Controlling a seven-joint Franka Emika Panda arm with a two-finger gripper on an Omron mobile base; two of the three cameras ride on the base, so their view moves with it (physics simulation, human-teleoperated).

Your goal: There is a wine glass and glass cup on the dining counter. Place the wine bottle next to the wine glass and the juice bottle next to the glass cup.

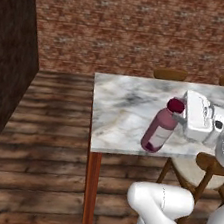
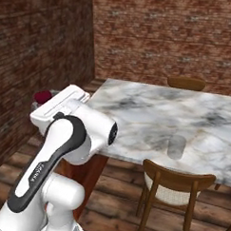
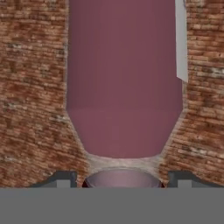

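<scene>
My gripper (image 1: 178, 112) pinches juice bottle (image 1: 159, 130) at cap, body tilted; glass cup (image 2: 176, 147) sits well off on counter (image 2: 150, 114).

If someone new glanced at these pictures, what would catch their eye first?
First, the pink-purple juice bottle, tilted, held by its maroon cap in the gripper over the marble dining counter. Next, the clear glass cup standing near the counter's near edge, by a wooden chair.

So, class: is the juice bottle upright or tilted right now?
Tilted. The juice bottle leans, its cap toward the tool and its base lower left.
</scene>
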